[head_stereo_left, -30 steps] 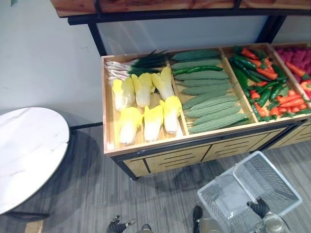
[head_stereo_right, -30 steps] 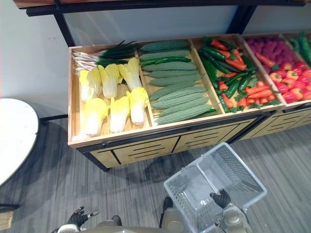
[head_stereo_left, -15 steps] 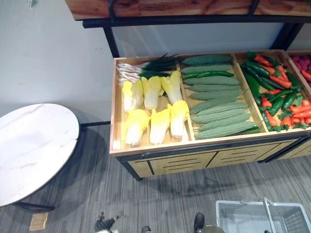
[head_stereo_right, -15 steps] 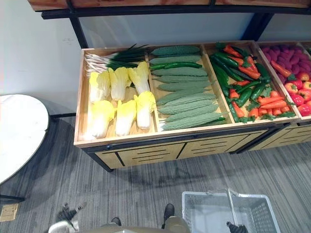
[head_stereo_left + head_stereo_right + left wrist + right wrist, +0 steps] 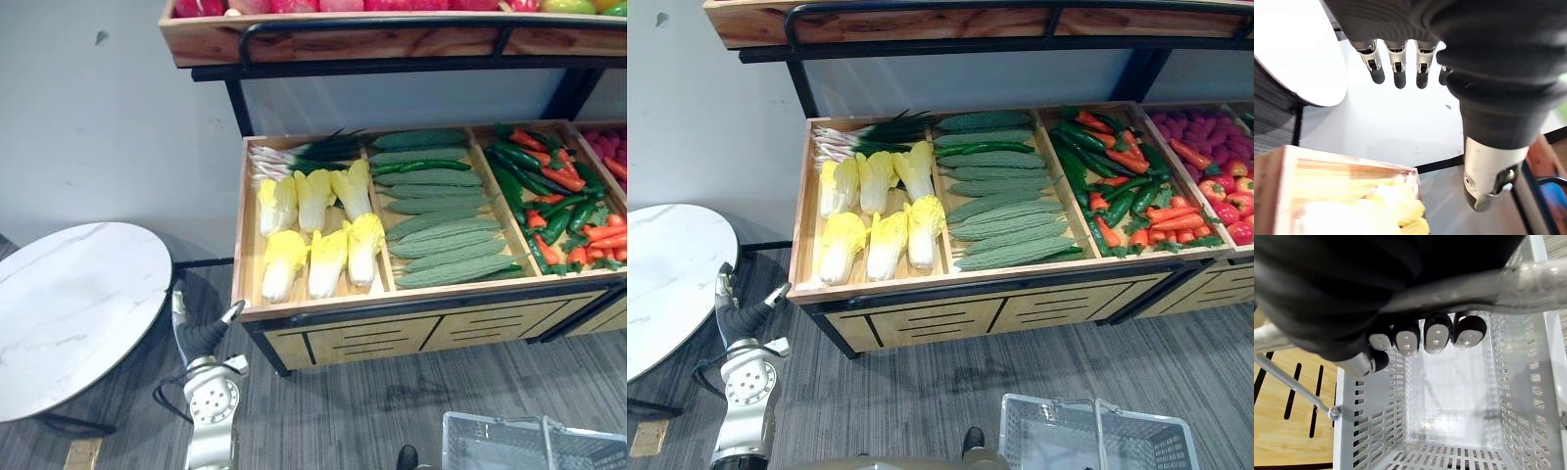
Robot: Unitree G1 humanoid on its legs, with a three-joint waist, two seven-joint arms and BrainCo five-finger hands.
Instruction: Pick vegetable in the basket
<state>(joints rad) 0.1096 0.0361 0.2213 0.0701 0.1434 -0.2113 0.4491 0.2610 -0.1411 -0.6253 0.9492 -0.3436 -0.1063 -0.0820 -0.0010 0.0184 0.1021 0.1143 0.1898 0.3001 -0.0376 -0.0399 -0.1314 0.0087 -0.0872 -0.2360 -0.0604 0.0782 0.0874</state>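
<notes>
As my right robot hand (image 5: 1406,340) curls round the basket handle (image 5: 1508,284), my left robot hand (image 5: 199,336), fingers straight, hangs at seven o'clock of the cabbages (image 5: 326,262): likely light, crushable; grasp mid-body.

Past the fingers (image 5: 1397,63) of the left hand (image 5: 1415,29), the yellow cabbages (image 5: 1376,210) in the wooden bin (image 5: 1268,196) are a blur, and their leaves cannot be told apart. The round tabletop (image 5: 78,304) beside those fingers is cut by the picture's edge. The basket handle (image 5: 1528,284) runs under the curled fingers (image 5: 1436,335) of the right hand (image 5: 1352,279), which hide its middle. The basket (image 5: 1038,441) below them runs off the bottom edge. The fruit on the top shelf (image 5: 392,39) shows as slivers, kind unclear.
</notes>
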